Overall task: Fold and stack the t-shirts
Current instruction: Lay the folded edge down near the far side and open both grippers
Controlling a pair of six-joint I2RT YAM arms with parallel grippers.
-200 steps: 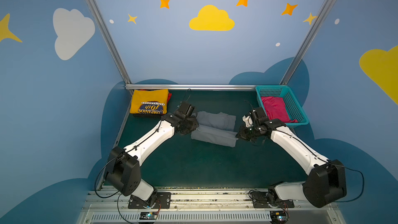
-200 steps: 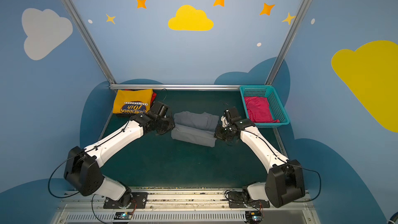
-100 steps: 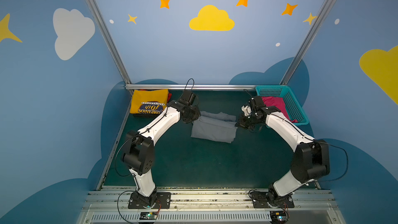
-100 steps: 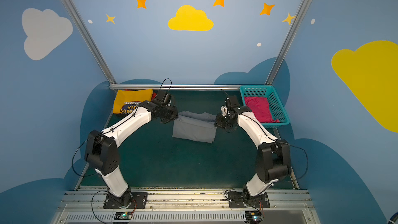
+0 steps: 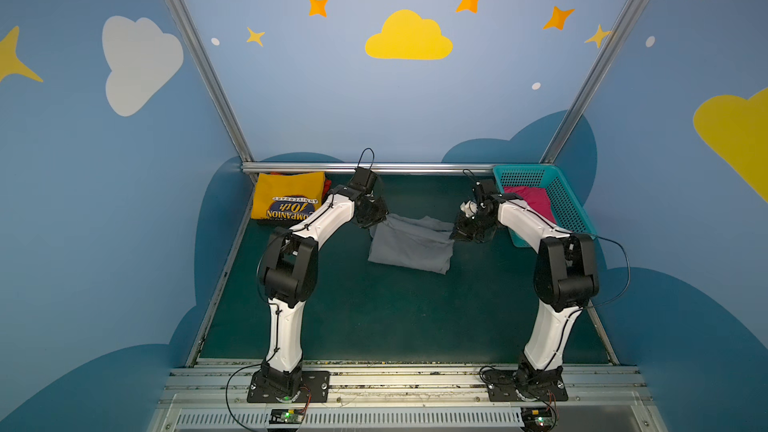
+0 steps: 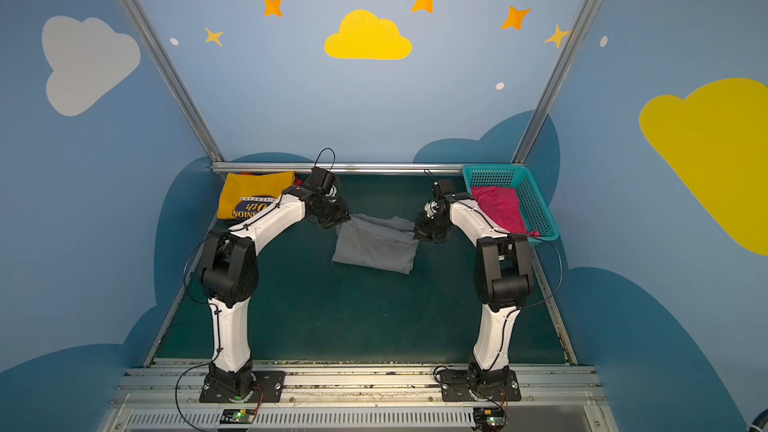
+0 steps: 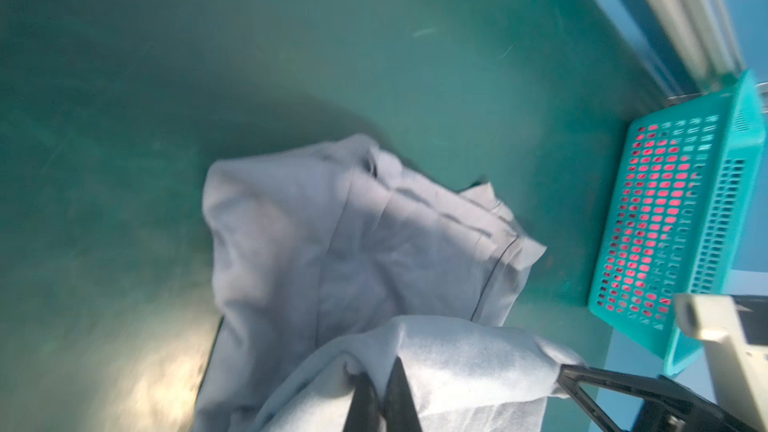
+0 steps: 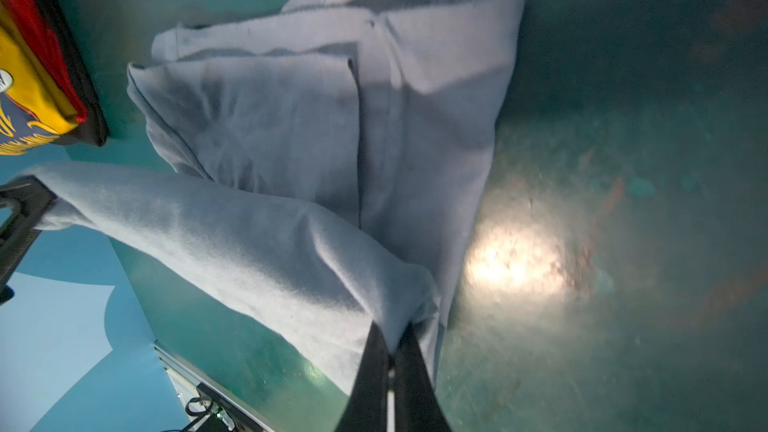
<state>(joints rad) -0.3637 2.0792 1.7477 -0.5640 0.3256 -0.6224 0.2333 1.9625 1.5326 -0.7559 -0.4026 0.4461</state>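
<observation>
Now, the biggest item first: the green table mat [image 5: 395,317] fills the lower middle of both top views.

The grey t-shirt [image 5: 409,245] sits at frame centre, between my two arms. A fold below its upper edge is raised off the mat and strung between my grippers. Its lower part lies on the mat, partly folded. The right wrist view shows several stacked layers in the grey t-shirt [image 8: 311,118].

The teal basket [image 5: 524,177] is at the upper right of the mat, against the back rail. The pink t-shirt [image 5: 530,201] lies inside it, bunched.

The yellow t-shirt [image 5: 289,197] is folded, print facing up, in the upper left corner of the mat, apart from the grey one. In the right wrist view a red cloth edge [image 8: 54,56] and a dark layer show beneath it.

My left gripper [image 5: 377,223] is at the grey shirt's left side. In the left wrist view the left gripper [image 7: 384,388] has its jaws pressed together, pinching a bunch of grey cloth.

My right gripper [image 5: 455,234] is at the shirt's right side, near the basket. In the right wrist view the right gripper [image 8: 390,351] is nipped tight on grey fabric, which drapes away from the tips.
</observation>
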